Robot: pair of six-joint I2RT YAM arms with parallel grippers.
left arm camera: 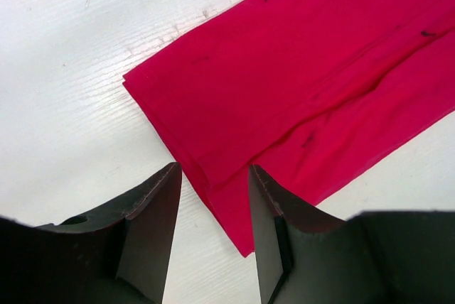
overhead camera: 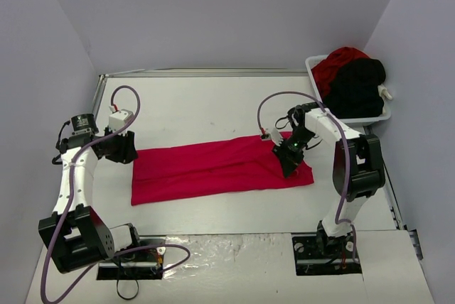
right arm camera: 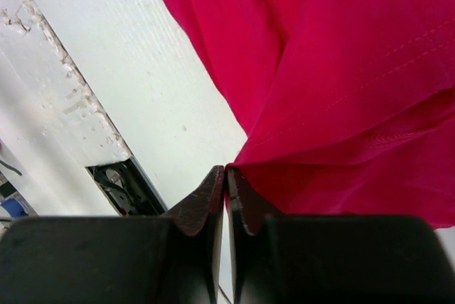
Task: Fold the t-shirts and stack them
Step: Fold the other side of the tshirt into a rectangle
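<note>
Evidently the right gripper (right arm camera: 226, 170) was clamped on a corner of the red t-shirt (overhead camera: 213, 169), which lay as a long strip across the table (overhead camera: 213, 105). To fold cleanly, the left gripper (left arm camera: 213, 170) (jaws apart, empty, over the opposite end) should pinch both layers. Farther off, the white basket (overhead camera: 313, 69) held the other t-shirts (overhead camera: 355, 80).

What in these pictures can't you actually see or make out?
- Top view: how many shirts are in the basket. The black t-shirt lies piled over a crumpled red t-shirt, hiding whatever is underneath.
- Top view: the right end of the spread red t-shirt, which is covered by the right gripper.
- Left wrist view: most of that shirt, which runs off the frame's top and right edges.
</note>
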